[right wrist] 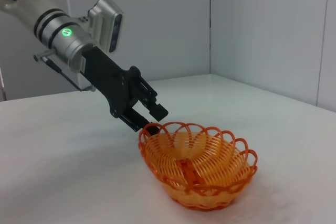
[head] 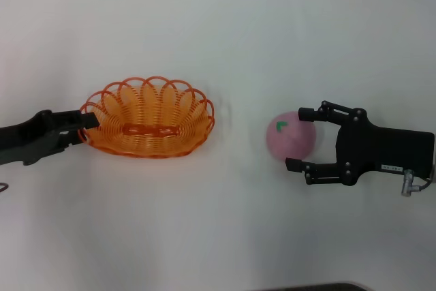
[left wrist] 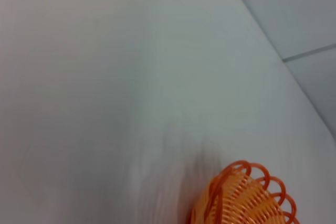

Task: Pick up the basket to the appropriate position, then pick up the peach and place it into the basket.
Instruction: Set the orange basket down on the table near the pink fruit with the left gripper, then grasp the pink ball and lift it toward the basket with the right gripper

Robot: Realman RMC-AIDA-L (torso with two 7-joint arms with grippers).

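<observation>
The orange wire basket (head: 146,110) rests upright on the white table, left of centre; it also shows in the left wrist view (left wrist: 247,198) and the right wrist view (right wrist: 210,182). My left gripper (head: 83,127) is at the basket's left rim, its fingers (right wrist: 156,112) apart on either side of the looped edge. The pink peach (head: 286,142), green leaf mark up, lies on the table to the right of the basket. My right gripper (head: 298,138) is open above the peach, one finger over its far side and one over its near side.
The white table (head: 218,236) runs all round both objects. A grey wall and a corner seam (right wrist: 210,24) stand behind the table. The table's far edge (left wrist: 273,51) shows in the left wrist view.
</observation>
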